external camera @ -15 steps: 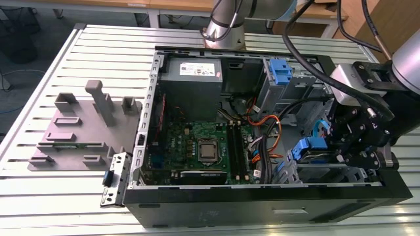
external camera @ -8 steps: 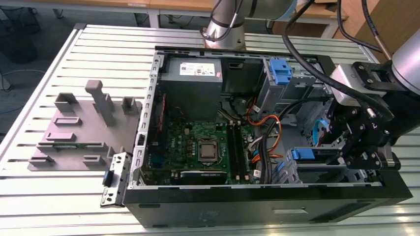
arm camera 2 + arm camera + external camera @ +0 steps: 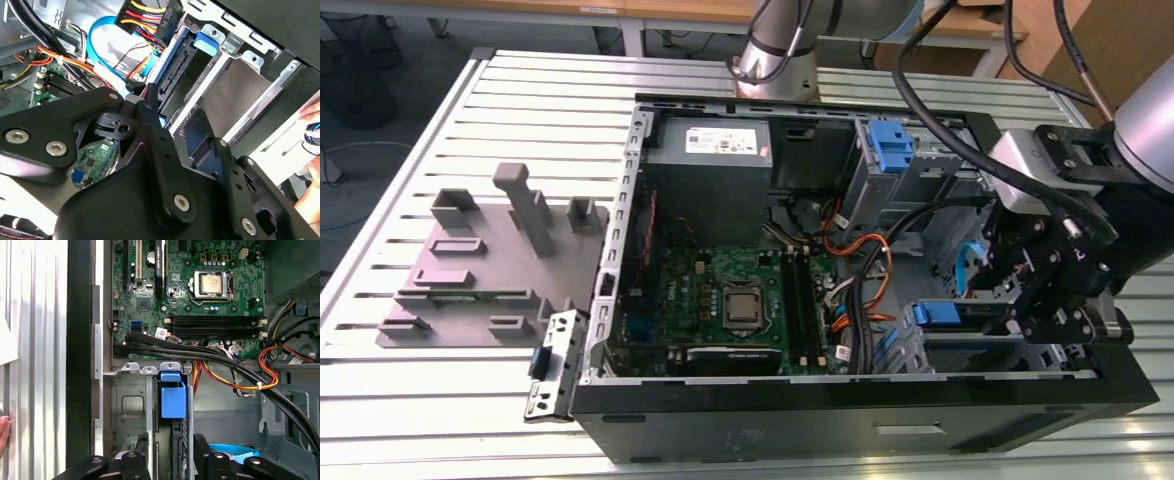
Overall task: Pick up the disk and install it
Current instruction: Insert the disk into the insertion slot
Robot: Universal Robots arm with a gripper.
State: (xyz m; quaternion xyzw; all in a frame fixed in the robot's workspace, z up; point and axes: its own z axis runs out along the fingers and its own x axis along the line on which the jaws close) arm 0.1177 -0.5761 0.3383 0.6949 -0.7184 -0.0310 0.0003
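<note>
Gripper [image 3: 171,444] open at disk [image 3: 179,432], matte black fingers [image 3: 201,447] flanking its edge. Disk stands on edge in stamped grey steel bay [image 3: 127,410], at 4 o'clock of case [image 3: 854,425] in the exterior view; glossy blue plastic rail [image 3: 173,402] showing. Risks, 2: slight tilt could jam rail on bay lip; limp orange and black cables [image 3: 240,377], just beside, could snag.

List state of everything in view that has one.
computer case, open, insides exposed
disk, standing on edge in the drive bay
gripper, at the drive bay, over the disk
processor, in its socket, no cooler on it
</note>
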